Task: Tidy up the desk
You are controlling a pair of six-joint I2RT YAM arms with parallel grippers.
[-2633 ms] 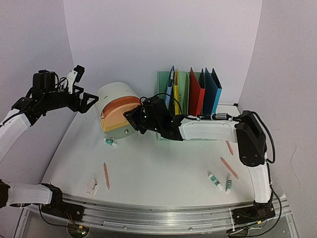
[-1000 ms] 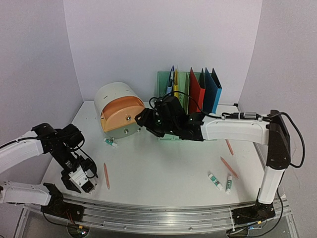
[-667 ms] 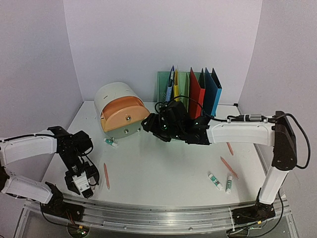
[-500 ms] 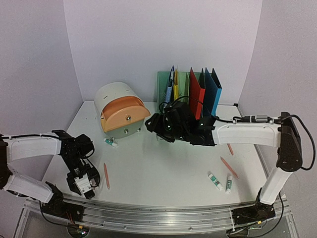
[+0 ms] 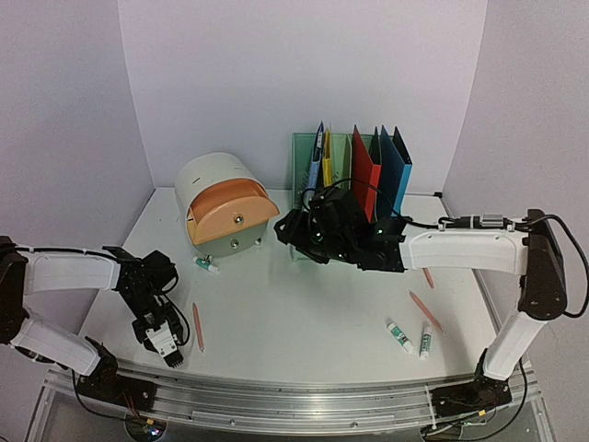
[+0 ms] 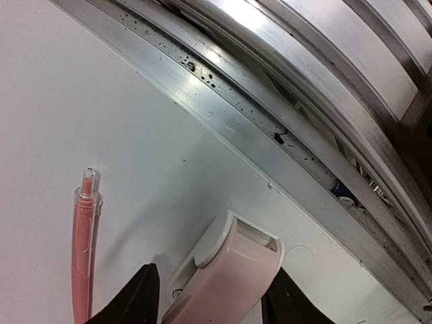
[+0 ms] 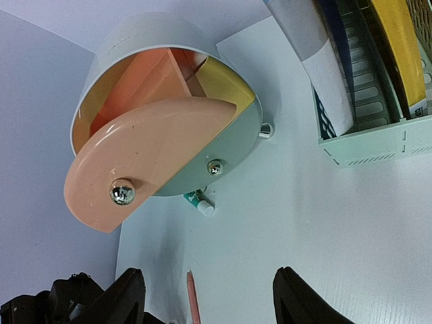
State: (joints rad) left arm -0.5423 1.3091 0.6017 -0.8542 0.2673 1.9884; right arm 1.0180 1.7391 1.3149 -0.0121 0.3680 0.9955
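Lying on the table [image 5: 294,304] are three pink pens [image 5: 197,327] and three glue sticks [image 5: 399,337]. Left tool [image 6: 213,271] straddles one pink-and-white object [image 6: 233,260], part-open; right tool [image 7: 209,273] gapes empty.

The left arm [image 5: 69,272] lies low over the front-left part of the desk [image 5: 304,318], wrist bent down. Its left gripper [image 5: 168,350] points at the desk's front edge, fingers [image 6: 145,300] parted. The right arm [image 5: 460,249] stretches level toward the desk's rear middle. Its right gripper [image 5: 285,230] hangs above the surface, jaws wide apart.
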